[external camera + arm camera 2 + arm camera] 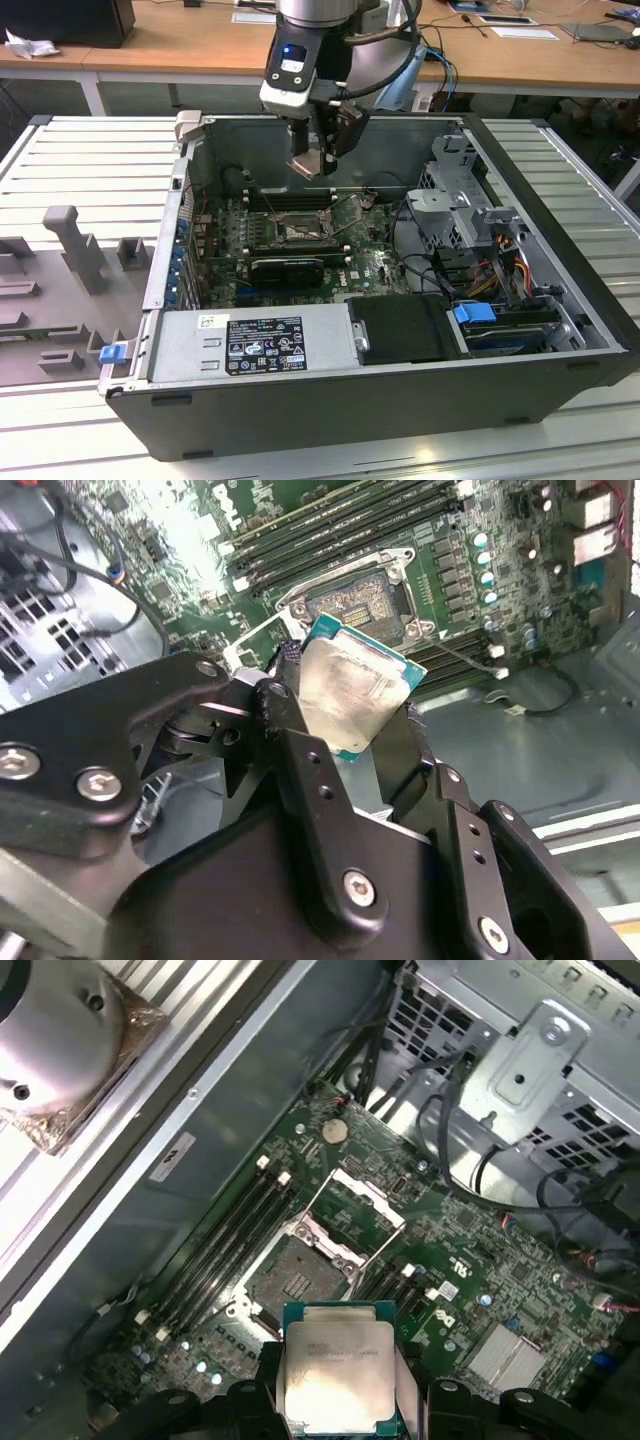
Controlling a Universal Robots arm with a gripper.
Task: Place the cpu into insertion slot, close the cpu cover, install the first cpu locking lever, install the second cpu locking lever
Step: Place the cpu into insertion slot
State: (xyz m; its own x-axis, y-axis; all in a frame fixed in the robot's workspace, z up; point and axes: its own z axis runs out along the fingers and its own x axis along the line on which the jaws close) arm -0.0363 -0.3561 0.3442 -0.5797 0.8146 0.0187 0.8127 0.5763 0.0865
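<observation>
My gripper (318, 160) hangs over the open computer case, shut on the cpu (312, 166). In both wrist views the black fingers (300, 750) clamp two opposite edges of the cpu (350, 690), a silvery square chip (335, 1370) on a green board. The chip sits tilted, above and off to one side of the insertion slot (295, 1280), not touching it. That insertion slot (355, 605) lies open on the green motherboard, its contact field bare. The cpu cover (358, 1205) is swung back from the slot on its hinge. The slot (300, 232) is below the gripper.
Long black memory slots (290, 200) run beside the socket. A power supply box (250, 345) and a black shroud (405, 330) fill the case's near side. A metal drive cage (455, 200) with cables stands on the exterior view's right. Grey fixtures (70, 250) sit outside the case.
</observation>
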